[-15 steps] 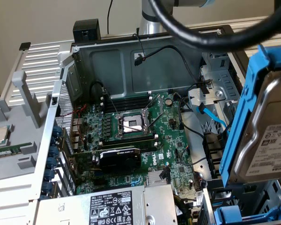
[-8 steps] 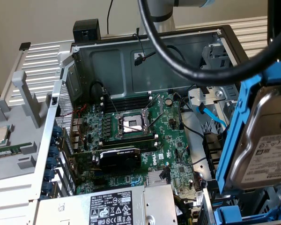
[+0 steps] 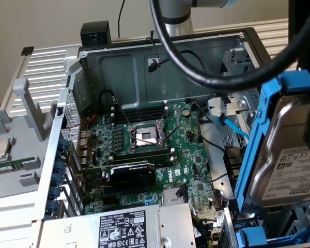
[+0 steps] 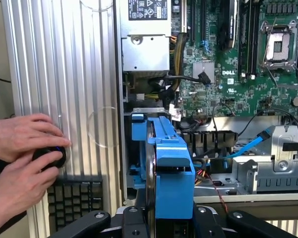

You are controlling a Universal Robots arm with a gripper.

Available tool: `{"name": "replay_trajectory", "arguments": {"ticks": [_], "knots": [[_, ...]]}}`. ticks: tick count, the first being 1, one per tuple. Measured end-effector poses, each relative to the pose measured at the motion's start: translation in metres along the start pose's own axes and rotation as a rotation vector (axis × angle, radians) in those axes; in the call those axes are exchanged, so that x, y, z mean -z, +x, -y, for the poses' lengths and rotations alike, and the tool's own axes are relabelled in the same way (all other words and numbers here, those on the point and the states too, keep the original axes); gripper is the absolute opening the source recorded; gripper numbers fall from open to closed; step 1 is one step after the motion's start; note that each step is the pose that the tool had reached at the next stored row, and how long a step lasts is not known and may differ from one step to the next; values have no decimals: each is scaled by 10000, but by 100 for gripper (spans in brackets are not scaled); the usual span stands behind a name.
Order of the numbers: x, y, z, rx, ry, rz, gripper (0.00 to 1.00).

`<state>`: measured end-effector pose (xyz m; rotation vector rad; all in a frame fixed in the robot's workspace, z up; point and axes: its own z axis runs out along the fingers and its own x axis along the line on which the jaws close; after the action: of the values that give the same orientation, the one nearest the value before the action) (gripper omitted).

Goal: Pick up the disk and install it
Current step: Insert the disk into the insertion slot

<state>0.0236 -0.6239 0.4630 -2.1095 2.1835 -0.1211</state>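
The disk (image 3: 285,155), a silver hard drive with a white label clipped in a blue plastic frame (image 3: 259,139), hangs upright at the exterior view's right, above the open computer case's (image 3: 144,67) drive-bay corner. In the wrist view I see the disk (image 4: 151,163) edge-on, its blue frame (image 4: 174,168) standing up from between my gripper's (image 4: 169,220) black fingers. The gripper is shut on the disk. Below it sits a blue bay part (image 4: 138,148) beside the power supply (image 4: 145,44).
The motherboard (image 3: 186,155) lies open with a bare processor socket (image 3: 144,137) and a black graphics card (image 3: 132,173). A blue cable (image 3: 232,129) and a thick black arm cable (image 3: 196,70) cross the case. A person's hands (image 4: 25,153) hold a black device near a keyboard (image 4: 74,201).
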Motion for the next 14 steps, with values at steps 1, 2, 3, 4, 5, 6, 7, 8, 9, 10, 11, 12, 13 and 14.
{"name": "replay_trajectory", "arguments": {"ticks": [1, 2, 3, 4, 5, 6, 7, 8, 9, 10, 11, 12, 13, 14], "knots": [[-2, 0, -2, 1, -7, -9, 37], [-1, 0, -3, 2, -8, -13, 37], [0, 0, -3, 3, -8, -16, 37], [-1, -7, -4, 7, -9, -21, 37], [-2, -25, -6, 16, -9, -32, 37], [-3, -43, -6, 38, -9, -41, 37], [-5, -56, -6, 75, -8, -44, 37], [-6, -62, -6, 121, -9, -49, 37], [-6, -63, -6, 168, -9, -48, 37], [-6, -63, -6, 209, -9, -44, 37], [-7, -63, -7, 249, -10, -41, 37], [-7, -63, -7, 294, -11, -38, 37], [-9, -63, -7, 325, -12, -34, 37], [-11, -63, -6, 343, -16, -29, 37]]}}
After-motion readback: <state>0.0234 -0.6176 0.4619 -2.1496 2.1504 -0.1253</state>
